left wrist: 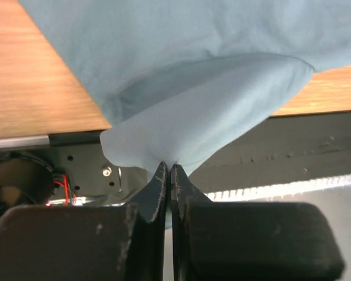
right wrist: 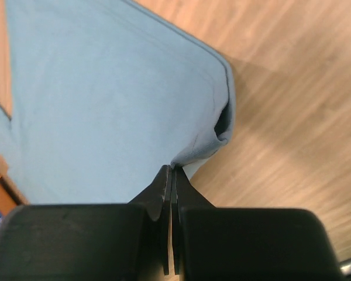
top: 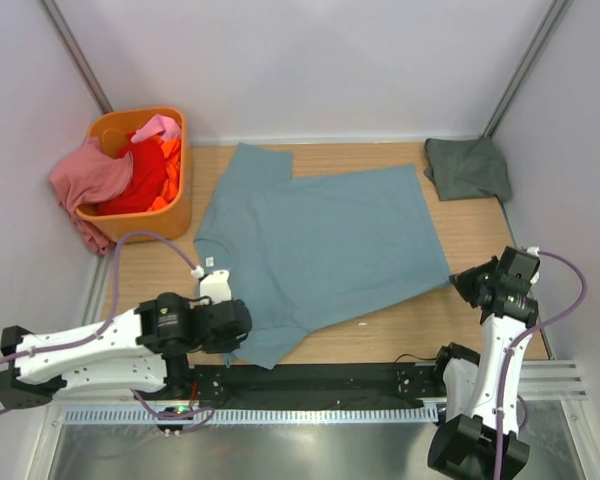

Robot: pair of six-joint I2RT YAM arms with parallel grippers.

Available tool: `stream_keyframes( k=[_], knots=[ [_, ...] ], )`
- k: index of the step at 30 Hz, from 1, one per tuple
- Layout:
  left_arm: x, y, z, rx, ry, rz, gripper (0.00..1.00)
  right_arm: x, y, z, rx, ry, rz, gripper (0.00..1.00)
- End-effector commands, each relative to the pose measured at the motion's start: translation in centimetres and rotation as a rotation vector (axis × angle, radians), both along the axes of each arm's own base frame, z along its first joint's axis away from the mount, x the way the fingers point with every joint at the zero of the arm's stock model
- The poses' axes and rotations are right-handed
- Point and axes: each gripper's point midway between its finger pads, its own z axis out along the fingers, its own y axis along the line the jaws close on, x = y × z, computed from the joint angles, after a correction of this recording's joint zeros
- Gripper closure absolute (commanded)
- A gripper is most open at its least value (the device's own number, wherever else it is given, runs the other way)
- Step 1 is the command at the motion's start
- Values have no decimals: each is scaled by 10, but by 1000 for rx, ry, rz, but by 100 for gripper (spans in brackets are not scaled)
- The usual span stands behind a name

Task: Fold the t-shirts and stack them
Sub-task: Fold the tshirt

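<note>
The blue-teal shirt (top: 320,250) in the middle is a plain dusty colour with no print. At 2 o'clock from it, the grey-green shirt (top: 468,168) is dark and plain. At 10 o'clock the basket (top: 175,218) is bright orange. It holds a red shirt (top: 140,180) and an orange shirt (top: 172,165), and a pink shirt (top: 85,180) is at its 9 o'clock rim. The table (top: 400,330) shows light wood grain. The 2 arms, left arm (top: 90,355) and right arm (top: 495,360), are white with black joints. The cables (top: 140,238) are lilac.
</note>
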Motion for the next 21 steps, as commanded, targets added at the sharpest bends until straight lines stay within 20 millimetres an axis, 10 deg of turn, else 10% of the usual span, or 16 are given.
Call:
stream_keyframes(
  k=[1,11,21],
  knots=[
    [23,-18,5,74,-13,-69,100,30,0,37,-43,-116,105,99],
    [114,-28,44,191,-12,-112,100,97,45,23,-40,9,480,99],
    [171,6,68,224,-25,-42,100,135,31,35,-143,-39,489,99]
  ],
)
